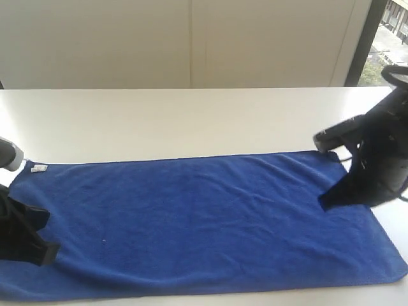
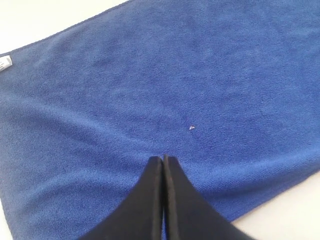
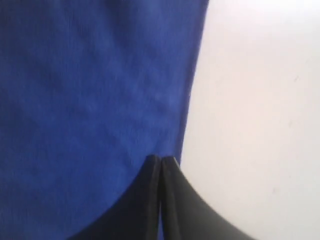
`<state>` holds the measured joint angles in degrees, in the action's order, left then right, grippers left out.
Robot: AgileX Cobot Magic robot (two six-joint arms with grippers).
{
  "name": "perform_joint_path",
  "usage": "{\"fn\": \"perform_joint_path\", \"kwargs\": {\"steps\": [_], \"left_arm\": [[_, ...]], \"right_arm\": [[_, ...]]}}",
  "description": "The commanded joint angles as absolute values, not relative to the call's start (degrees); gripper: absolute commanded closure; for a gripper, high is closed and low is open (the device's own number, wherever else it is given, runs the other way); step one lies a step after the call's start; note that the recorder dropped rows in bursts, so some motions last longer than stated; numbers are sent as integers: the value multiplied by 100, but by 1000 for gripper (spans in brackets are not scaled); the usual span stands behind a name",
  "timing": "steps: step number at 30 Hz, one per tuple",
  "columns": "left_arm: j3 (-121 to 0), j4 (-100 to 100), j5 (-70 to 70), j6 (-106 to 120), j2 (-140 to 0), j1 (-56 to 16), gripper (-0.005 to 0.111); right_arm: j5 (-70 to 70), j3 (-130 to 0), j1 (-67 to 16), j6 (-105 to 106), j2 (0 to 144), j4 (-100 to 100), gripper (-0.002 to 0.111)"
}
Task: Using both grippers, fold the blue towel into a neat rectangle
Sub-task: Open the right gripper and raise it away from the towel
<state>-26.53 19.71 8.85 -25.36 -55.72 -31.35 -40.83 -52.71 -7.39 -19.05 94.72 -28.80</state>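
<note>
blue towel (image 1: 204,223): you see soft, matt, finely napped cloth.
table (image 1: 191,121): smooth white top, faint sheen.
left gripper (image 2: 163,158), right gripper (image 3: 160,159): smooth matt black fingers.

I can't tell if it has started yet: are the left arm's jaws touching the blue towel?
Cannot tell. The left wrist view shows the shut jaws over the blue towel, but no dent or gap shows at their tips.

Table (image 1: 191,115) beyond the flat blue towel (image 1: 191,217) offers open passage.
</note>
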Motion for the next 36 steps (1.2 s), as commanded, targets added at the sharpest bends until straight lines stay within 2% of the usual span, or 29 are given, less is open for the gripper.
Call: {"fn": "perform_joint_path", "kwargs": {"steps": [1, 4, 11, 21, 27, 36], "left_arm": [[-2610, 1923, 997, -2735, -5539, -3175, 107], [-2610, 1841, 1084, -2735, -5539, -3175, 107], [-2610, 1841, 901, -2722, -5539, -3175, 107], [-2610, 1841, 784, -2707, -5539, -3175, 107], [-2610, 1865, 693, -2675, -5539, -3175, 107], [-2610, 2076, 605, -2675, -5539, -3175, 107]], "right_arm": [[-3101, -5875, -401, -2100, 9731, -3059, 108], [-2764, -6462, -63, -1616, 10213, -2670, 108], [-3183, -8052, 363, 862, 11832, -233, 108], [-3200, -9244, 412, 862, 13045, -285, 108], [-3416, -9348, 690, 312, 13241, -1009, 108], [-3471, -9422, 868, 399, 13235, -1031, 108]]}}
